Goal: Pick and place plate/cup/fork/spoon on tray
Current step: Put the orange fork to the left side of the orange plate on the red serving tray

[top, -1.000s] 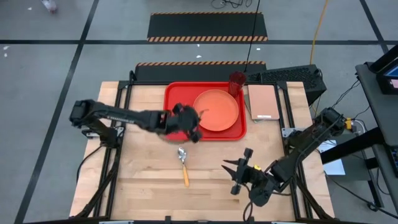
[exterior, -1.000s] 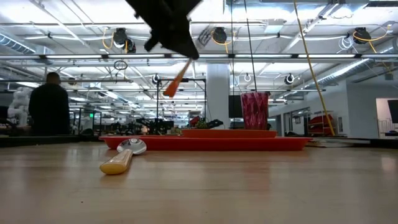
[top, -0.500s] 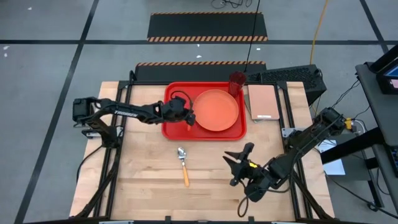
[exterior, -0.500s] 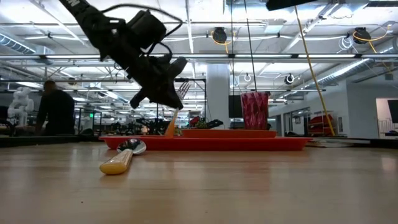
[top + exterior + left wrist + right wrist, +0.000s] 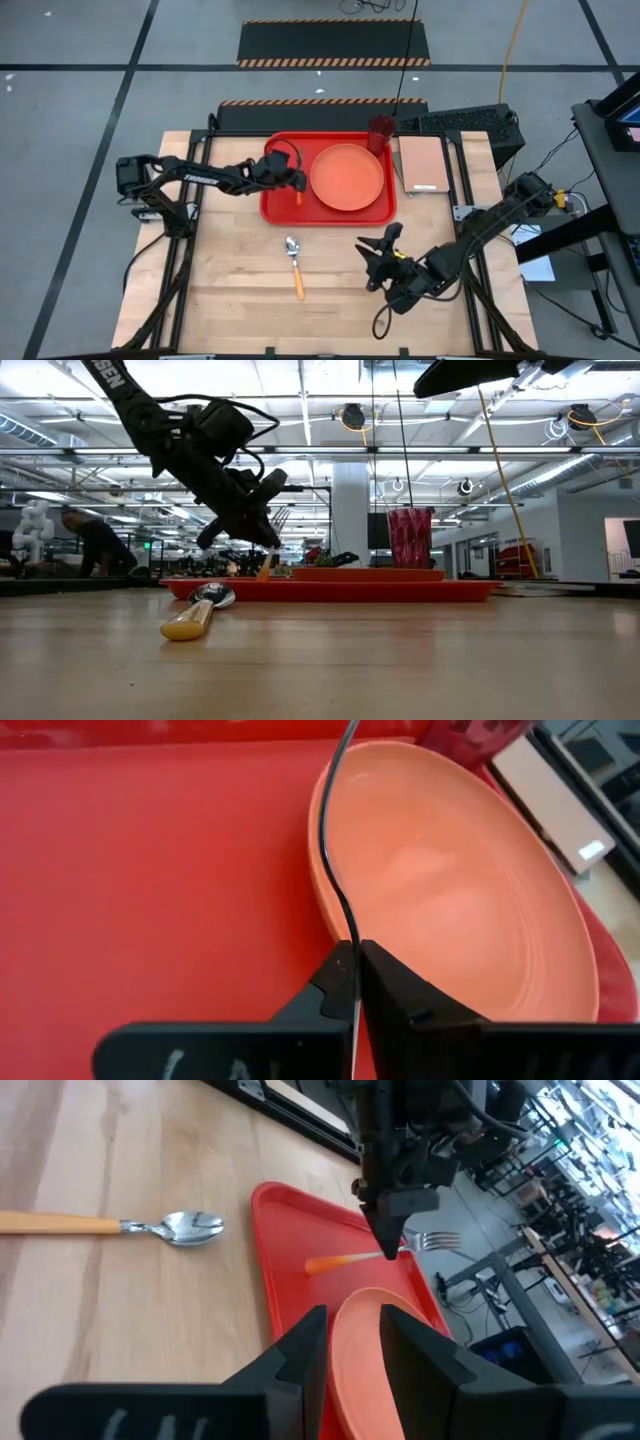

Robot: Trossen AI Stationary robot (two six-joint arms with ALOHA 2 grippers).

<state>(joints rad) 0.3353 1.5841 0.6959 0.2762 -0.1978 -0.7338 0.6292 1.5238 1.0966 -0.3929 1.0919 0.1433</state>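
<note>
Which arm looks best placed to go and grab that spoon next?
Probably the right: its gripper hangs empty near the spoon, while the left gripper holds the fork over the tray.

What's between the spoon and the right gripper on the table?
Nothing: in the high view, bare wood separates the spoon from the right gripper. The left gripper holds the fork over the tray.

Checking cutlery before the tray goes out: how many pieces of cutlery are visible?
2. The fork is held by the left gripper over the tray; the spoon lies on the table.
</note>
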